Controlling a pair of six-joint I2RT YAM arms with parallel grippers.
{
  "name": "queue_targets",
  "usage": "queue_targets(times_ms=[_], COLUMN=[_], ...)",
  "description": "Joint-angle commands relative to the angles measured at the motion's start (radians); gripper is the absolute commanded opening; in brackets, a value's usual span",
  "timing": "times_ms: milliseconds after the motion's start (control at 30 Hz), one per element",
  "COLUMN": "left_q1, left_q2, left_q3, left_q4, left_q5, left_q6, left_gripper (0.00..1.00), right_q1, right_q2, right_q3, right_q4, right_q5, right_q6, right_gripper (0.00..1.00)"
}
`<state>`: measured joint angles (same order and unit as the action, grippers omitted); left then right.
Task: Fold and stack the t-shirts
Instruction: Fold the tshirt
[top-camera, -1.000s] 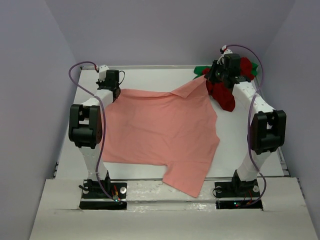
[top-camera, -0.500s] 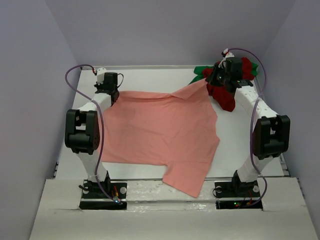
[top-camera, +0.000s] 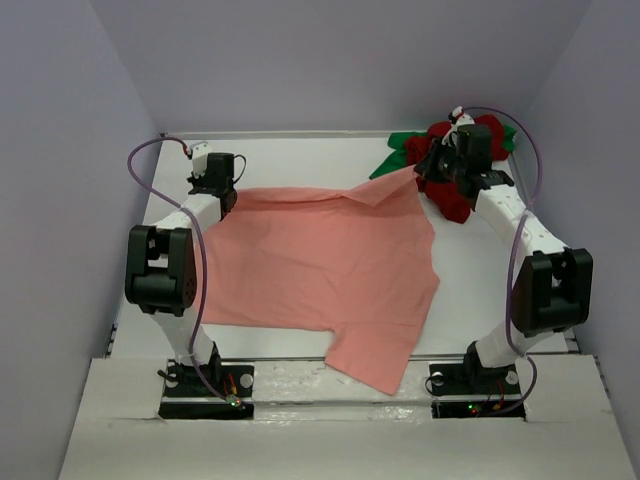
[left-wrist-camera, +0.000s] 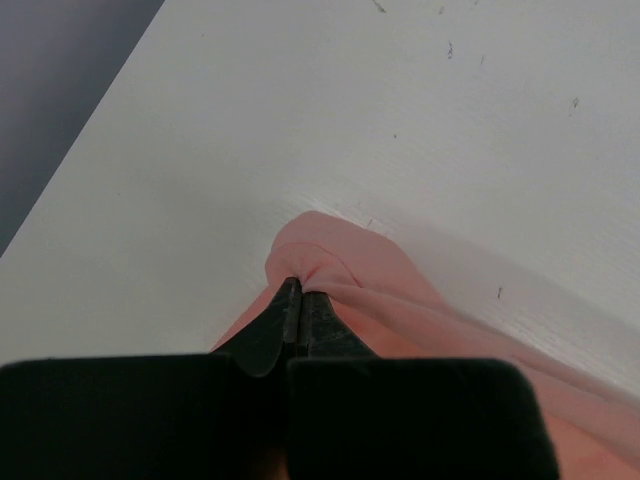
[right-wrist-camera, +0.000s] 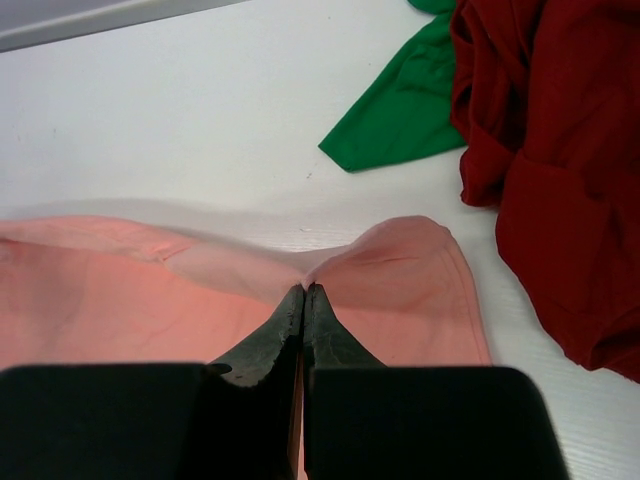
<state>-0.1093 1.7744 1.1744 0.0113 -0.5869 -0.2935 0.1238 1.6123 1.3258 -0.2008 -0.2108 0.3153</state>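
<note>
At the bottom of the top view, the two arm bases sit on the near edge of the white worktop (top-camera: 480, 290). Just beyond them the salmon-pink t-shirt (top-camera: 320, 265) lies spread and mostly flat over the middle of the worktop. One corner reaches down to the strip between the bases at lower centre.

The shirt's far edge is pinched at both ends. In the upper left of the top view, the left gripper (left-wrist-camera: 300, 292) is closed on the shirt's far-left corner. Its wrist view shows the fingers pressed together on a small puckered fold of pink cloth, with bare worktop beyond.

In the upper right, the right gripper (right-wrist-camera: 303, 290) is likewise clamped on the pink edge. The cloth gathers into a crease at the tips, and a rounded pink flap lies just to their right.

Farthest back, in the upper right corner, the dark red t-shirt (right-wrist-camera: 560, 180) sits as a crumpled heap just beside that flap. The bright green t-shirt (right-wrist-camera: 400, 115) pokes out from under it, a pointed piece lying flat, apart from the pink cloth.
</note>
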Motion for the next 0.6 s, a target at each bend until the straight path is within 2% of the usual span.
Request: queue_targets(times_ms=[0, 567], left_q1=[0.008, 0.008], left_q2=[-0.066, -0.116], left_q3=[-0.025, -0.055], left_q4=[0.029, -0.007], left_q5=[-0.001, -0.007], left_q6=[-0.018, -0.024], left_gripper=[0.0, 0.0], right_q1=[-0.007, 0.011], right_q2=[-0.077, -0.163], right_q3=[-0.026, -0.132], right_q4=[0.051, 0.038], right_q5=[-0.009, -0.002], right_q6=[0.008, 0.024], right_gripper=[0.0, 0.0])
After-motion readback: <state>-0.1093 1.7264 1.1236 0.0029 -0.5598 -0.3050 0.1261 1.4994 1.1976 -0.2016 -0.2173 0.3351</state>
